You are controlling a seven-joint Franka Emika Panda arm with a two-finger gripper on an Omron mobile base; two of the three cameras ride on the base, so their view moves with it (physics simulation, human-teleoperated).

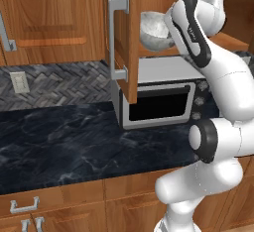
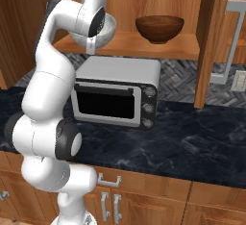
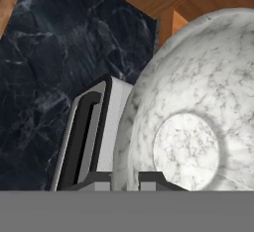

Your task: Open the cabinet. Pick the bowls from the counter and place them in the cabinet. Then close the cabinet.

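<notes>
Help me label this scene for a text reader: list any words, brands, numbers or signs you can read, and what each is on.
None can be read.
Toaster oven: its three knobs carry no legible marks.
Speckled bowl, wooden bowl, cabinet door, counter: no lettering.

We're looking at the wooden shelf [image 2: 144,46] inside the open cabinet, and on it sits the dark brown bowl [image 2: 159,28], upright, toward the right half of the board. At the shelf's left end we see the speckled whitish-grey bowl [image 2: 102,32] at board level; whether it rests on the wood we cannot tell. Below, the black veined table [image 1: 64,142] carries the silver toaster oven [image 2: 117,92], standing right under the shelf with its dark glass door facing us. From the hand view, the marble surface [image 3: 54,67] runs beside the oven's edge [image 3: 92,132].
</notes>
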